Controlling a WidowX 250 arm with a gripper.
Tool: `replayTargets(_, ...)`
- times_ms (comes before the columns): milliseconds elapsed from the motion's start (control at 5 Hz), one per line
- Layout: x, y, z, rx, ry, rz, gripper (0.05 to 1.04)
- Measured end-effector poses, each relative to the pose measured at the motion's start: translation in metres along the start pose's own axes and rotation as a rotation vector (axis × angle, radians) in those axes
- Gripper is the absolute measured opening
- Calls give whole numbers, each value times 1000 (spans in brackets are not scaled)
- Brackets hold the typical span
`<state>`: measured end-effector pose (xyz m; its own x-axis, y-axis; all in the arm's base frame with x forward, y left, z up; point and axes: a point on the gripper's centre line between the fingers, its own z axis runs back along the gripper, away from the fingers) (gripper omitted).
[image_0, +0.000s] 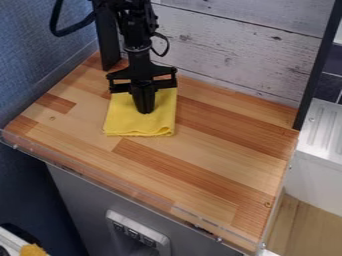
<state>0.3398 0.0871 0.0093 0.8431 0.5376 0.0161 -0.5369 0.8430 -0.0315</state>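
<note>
One folded yellow cloth, partly hidden behind the clenched claw, fingertip contact unclear

The black arm hung from the view's top edge, left of centre, its lower part nearly upright. The pincer pointed steeply down, its dark fingers drawn together into one narrow wedge beneath a wider black crossbar. A thick cable (black, like everything else on it) looped out at the left.
</note>
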Motion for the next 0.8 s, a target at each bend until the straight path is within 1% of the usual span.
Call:
replayTargets(200, -8, -6, -1, -4, -22, -89, 65)
replayTargets(600, -47, -15, -2, 13, 3, -290, 65)
replayTargets(800, -62, -19, -2, 26, 22, -369, 65)
